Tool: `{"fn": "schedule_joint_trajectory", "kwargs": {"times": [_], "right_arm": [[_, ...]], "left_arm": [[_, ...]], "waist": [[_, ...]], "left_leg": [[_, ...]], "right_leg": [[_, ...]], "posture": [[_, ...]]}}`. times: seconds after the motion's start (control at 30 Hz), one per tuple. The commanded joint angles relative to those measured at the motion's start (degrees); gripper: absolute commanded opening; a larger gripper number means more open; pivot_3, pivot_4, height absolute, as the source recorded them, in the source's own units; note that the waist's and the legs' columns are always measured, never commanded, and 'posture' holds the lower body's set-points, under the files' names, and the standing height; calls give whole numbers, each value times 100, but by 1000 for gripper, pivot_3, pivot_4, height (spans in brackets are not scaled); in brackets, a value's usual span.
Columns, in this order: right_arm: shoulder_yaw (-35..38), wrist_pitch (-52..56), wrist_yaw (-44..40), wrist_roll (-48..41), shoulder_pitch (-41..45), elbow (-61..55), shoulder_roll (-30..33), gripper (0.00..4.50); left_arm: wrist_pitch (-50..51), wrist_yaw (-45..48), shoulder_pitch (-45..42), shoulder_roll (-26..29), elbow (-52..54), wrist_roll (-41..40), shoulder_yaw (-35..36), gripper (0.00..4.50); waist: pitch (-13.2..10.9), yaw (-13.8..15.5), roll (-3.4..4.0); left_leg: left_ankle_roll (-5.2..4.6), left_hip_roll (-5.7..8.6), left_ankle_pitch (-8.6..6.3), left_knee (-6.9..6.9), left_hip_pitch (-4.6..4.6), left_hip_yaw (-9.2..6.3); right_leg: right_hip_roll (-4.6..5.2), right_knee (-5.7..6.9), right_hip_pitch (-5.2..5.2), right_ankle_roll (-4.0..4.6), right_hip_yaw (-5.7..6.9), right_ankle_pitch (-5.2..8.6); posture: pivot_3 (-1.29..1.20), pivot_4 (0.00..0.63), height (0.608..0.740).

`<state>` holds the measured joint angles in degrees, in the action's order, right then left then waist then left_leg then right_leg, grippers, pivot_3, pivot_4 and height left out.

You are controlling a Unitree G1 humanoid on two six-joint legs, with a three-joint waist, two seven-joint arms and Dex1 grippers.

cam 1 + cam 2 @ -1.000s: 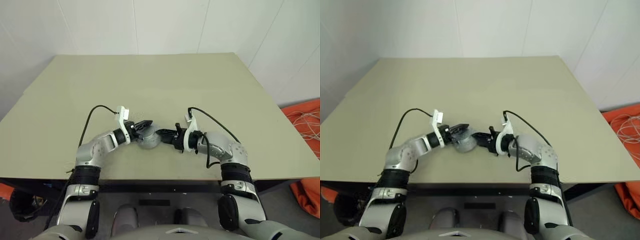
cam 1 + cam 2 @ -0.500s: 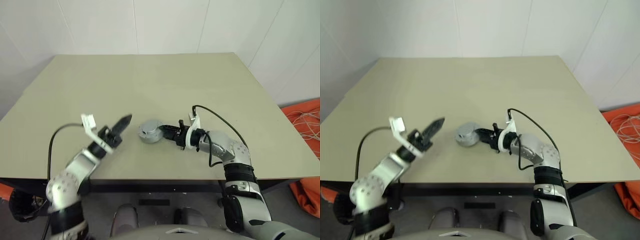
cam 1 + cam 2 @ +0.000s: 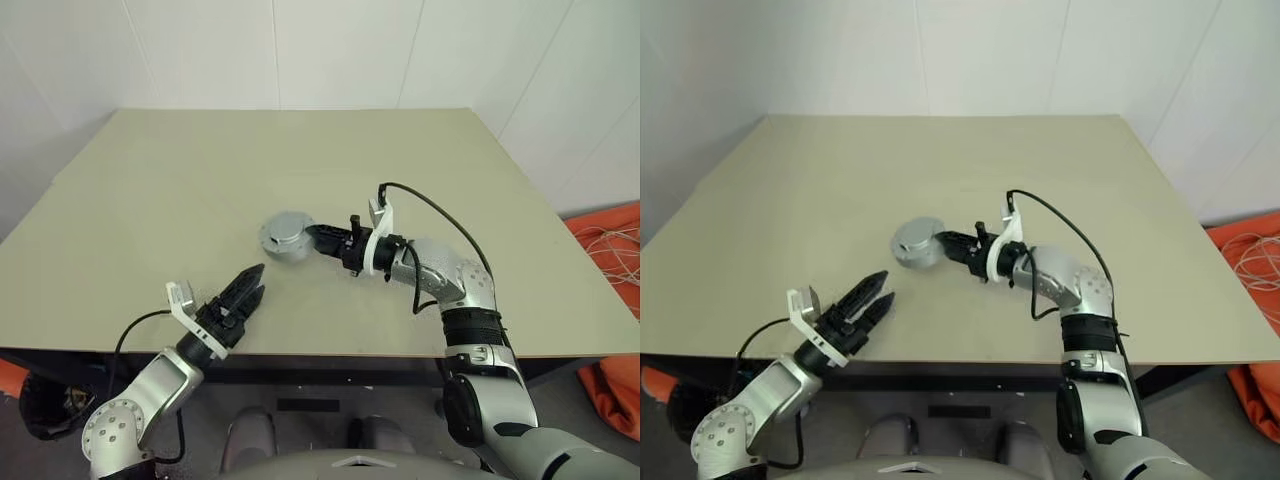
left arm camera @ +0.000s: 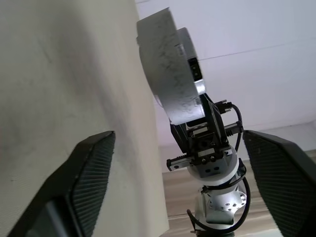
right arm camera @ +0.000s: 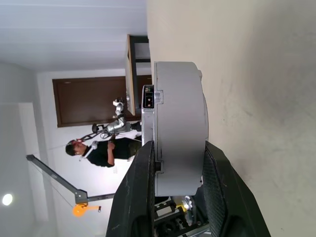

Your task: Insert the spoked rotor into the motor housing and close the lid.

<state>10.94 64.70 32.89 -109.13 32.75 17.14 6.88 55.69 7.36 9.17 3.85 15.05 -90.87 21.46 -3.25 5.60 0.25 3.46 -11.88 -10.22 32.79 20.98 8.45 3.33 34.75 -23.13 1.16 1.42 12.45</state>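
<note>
Right wrist view: the motor housing [image 5: 180, 128] (lid shut on it) is held by the right end effector [image 5: 180, 163] above the table [image 3: 150, 200]. The left end effector [image 3: 245, 290] is spread open, holding nothing.

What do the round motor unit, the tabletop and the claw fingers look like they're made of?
The closed motor housing, held in the right claw: likely cast or machined metal, matte silver-grey with fine scuffs; painted plastic is possible.
The table: smooth matte beige, probably laminate board.
The left claw fingers: black, finely ribbed pads, probably rubber or plastic.
</note>
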Motion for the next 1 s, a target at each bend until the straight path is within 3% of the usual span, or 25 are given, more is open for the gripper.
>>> {"fn": "schedule_joint_trajectory", "kwargs": {"times": [0.03,0.4,0.67,0.77,0.93,1.0], "right_arm": [[56,-86,-42,-387,195,-494,-98,1101],[130,90,148,-387,-25,-908,-367,1101],[109,145,196,-387,-124,-982,-419,1101],[107,142,207,-387,-142,-1001,-427,1101],[109,152,208,-387,-160,-1023,-440,1101],[112,166,202,-387,-165,-1030,-442,1101]], "left_arm": [[-295,-69,-223,-99,-100,-403,-127,4500],[-1034,-76,-1263,-471,-815,-484,-184,4500],[-1120,-109,-1530,-506,-1016,-364,-332,4500],[-1066,-219,-1493,-465,-1045,-377,-377,3885],[-1004,-292,-1455,-424,-1021,-437,-416,2293],[-995,-321,-1441,-410,-1004,-468,-429,2177]], "waist": [[1,-1,-2],[4,-1,-8],[4,0,-8],[4,-1,-8],[4,2,-8],[4,3,-8]], "left_leg": [[0,1,0,0,0,0],[0,2,0,0,2,-3],[1,3,0,2,2,-4],[1,3,0,5,2,-4],[1,3,0,8,2,-5],[1,3,0,10,2,-5]], "right_leg": [[1,0,3,-7,0,-4],[1,-1,5,-28,0,-17],[2,2,6,-32,0,-20],[2,3,7,-34,0,-21],[2,4,8,-37,0,-23],[4,4,11,-39,0,-24]], "posture": [[0,0,740],[0,0,740],[0,0,740],[0,0,740],[0,0,740],[0,0,740]]}}
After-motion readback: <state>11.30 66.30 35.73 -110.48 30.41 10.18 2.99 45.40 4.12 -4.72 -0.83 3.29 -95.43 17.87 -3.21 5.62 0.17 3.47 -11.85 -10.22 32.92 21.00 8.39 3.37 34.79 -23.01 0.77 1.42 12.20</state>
